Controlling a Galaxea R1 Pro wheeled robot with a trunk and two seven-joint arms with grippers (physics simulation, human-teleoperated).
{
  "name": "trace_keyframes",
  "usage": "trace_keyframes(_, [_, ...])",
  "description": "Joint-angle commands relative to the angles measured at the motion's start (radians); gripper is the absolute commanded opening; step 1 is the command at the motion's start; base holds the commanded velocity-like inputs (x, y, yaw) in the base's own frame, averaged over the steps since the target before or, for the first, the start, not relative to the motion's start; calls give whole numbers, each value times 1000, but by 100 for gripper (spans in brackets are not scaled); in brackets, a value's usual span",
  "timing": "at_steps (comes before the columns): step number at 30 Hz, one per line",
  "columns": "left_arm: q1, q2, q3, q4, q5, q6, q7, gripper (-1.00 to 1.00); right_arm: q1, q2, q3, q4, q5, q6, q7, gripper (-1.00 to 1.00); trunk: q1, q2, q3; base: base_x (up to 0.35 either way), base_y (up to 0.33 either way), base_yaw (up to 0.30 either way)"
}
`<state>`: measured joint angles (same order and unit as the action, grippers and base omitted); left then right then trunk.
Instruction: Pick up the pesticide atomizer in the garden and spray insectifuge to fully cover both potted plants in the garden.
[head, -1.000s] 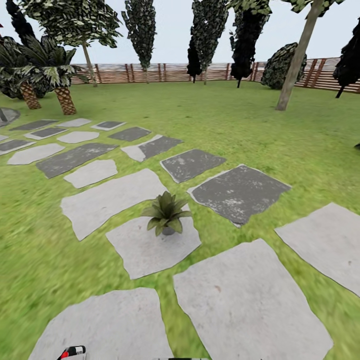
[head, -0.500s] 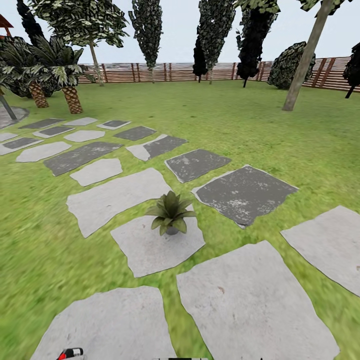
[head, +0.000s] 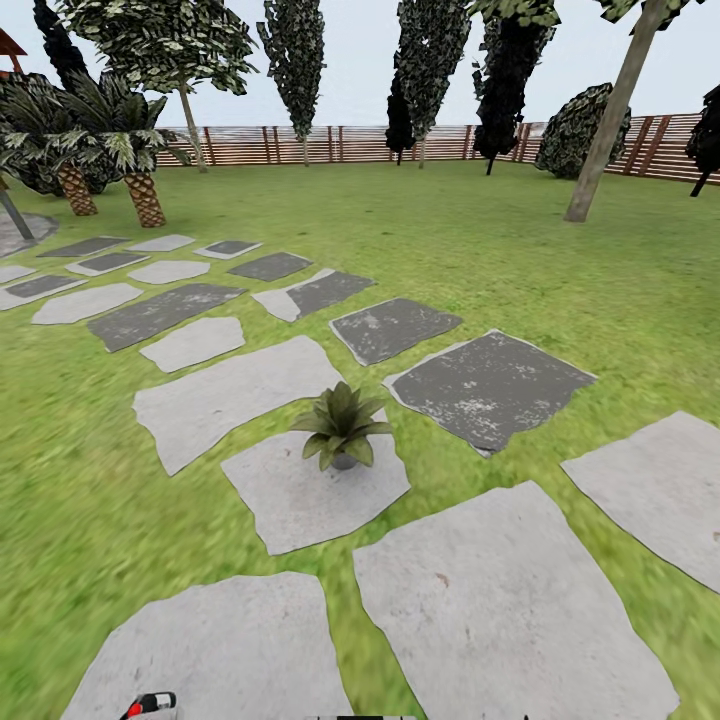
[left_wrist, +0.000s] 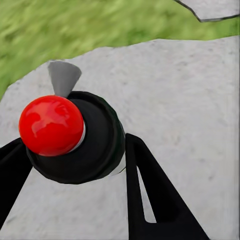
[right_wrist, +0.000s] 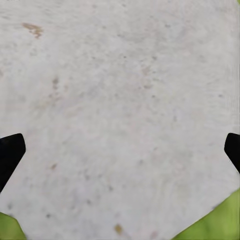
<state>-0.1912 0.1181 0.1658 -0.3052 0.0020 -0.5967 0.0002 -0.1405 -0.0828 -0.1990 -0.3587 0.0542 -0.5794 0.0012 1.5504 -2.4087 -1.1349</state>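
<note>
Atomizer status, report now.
Left gripper shut on the pesticide atomizer. Right gripper open over a stepping stone. One potted plant ahead, path unobstructed.

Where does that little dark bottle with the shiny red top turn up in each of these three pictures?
Head view: the dark bottle with the red top peeks in at the bottom edge, left of centre.
Left wrist view: it sits large between the left gripper and its black fingers.
Right wrist view: not in it.
Shared landmark: pale grey stepping stone.
</note>
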Motion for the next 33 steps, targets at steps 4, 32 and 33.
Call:
trace_keyframes(4, [-1, 1, 2, -1, 0, -3, 0, -100, -1, 2, -5, 1, 5, -3, -2, 100, 0, 0, -1, 0, 0, 34])
trace_keyframes(32, [-225, 80, -54, -6, -534, 278, -595, -100, -47, -4, 10, -211, 609, 11, 266, 100, 0, 0, -1, 0, 0, 56])
trace_keyframes(33, [-243, 79, -54, -6, -561, 282, -627, -100, -63, -4, 10, -215, 628, 12, 328, 100, 0, 0, -1, 0, 0, 0])
